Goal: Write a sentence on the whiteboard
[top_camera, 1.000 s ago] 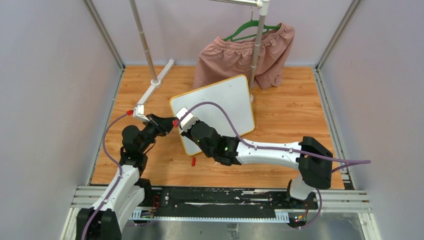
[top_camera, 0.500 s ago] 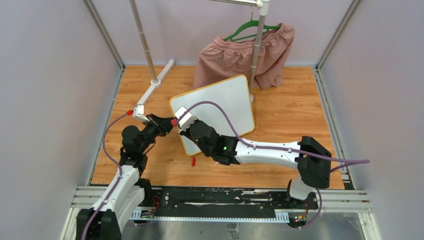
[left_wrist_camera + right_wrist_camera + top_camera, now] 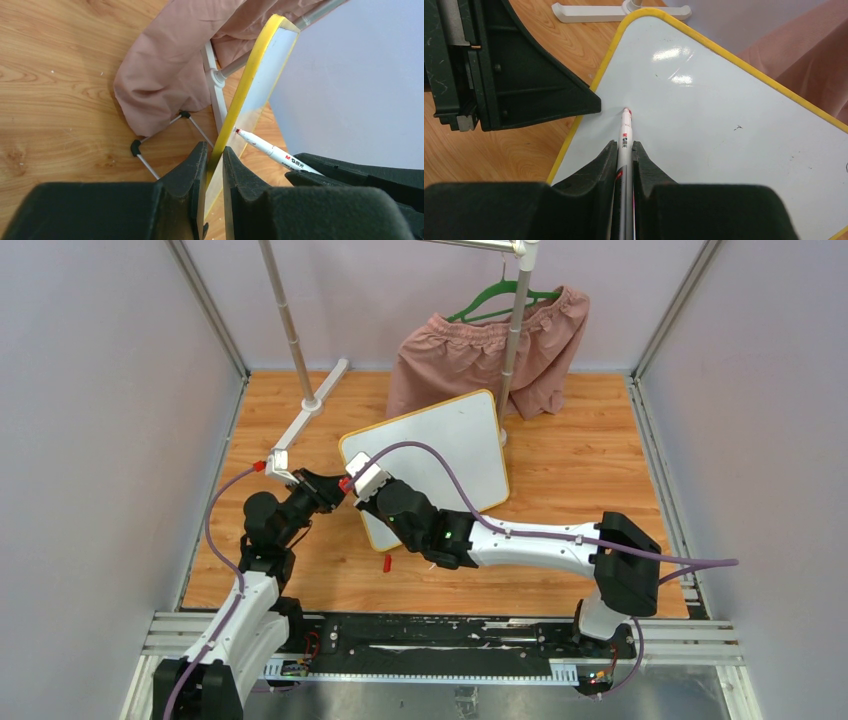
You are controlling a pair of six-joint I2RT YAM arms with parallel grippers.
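My left gripper (image 3: 215,150) pinches the 9 o'clock rim of the whiteboard (image 3: 440,445) propped mid-surface (image 3: 560,470), right gripper (image 3: 625,145) clamped on the marker (image 3: 625,127); pressing hard could twist the board free.

Yellow-rimmed white whiteboard (image 3: 452,445), pink shorts (image 3: 455,358)
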